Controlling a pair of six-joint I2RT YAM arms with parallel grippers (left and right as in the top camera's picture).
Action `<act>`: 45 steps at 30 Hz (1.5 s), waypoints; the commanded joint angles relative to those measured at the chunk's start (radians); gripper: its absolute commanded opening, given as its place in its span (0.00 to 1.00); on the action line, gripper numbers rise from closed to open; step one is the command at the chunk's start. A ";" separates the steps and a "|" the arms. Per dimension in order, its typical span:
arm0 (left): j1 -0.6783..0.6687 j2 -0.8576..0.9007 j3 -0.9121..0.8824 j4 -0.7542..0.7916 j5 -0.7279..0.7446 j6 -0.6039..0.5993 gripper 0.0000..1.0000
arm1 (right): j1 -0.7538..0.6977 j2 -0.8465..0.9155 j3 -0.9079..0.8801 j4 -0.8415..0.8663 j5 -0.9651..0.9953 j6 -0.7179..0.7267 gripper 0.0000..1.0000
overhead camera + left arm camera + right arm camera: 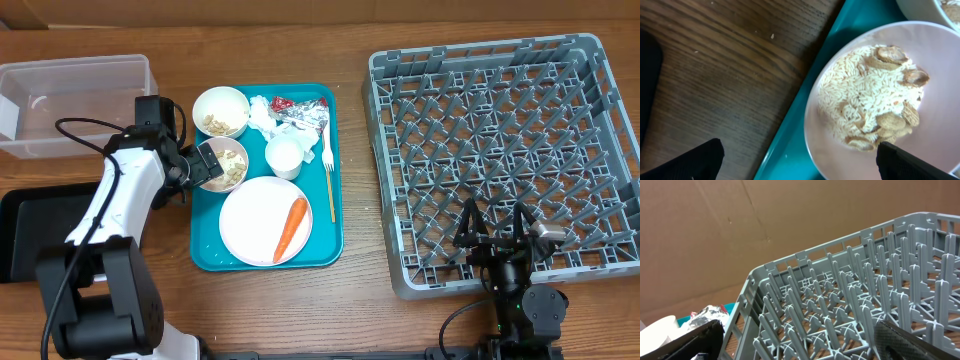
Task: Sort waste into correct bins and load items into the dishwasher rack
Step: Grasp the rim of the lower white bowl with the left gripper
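The left gripper (800, 162) hangs wide open over the tray's (205, 250) left edge. One finger (690, 162) is above the table (370, 310), the other above a bowl (222, 165) of food bits (890, 120). Beyond it sits the second bowl (220, 110). Napkins (262, 112) and foil (300, 112) lie at the tray's far edge, with the cup (285, 156) just in front of them. The fork (328, 170) lies along the right edge, and the carrot (291, 228) is on the plate (245, 220) at the near edge. The tub (70, 105) and black tray (20, 230) sit at the table's left edge. The right gripper (497, 230) gapes, empty, over the rack's (500, 150) near edge.

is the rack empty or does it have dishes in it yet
Empty. The rack shows only bare pegs and lattice floor, in the overhead and right wrist views alike.
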 commanded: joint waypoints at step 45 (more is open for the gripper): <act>0.002 0.112 0.076 -0.050 0.048 0.007 0.04 | -0.006 -0.008 -0.010 0.008 0.000 0.004 1.00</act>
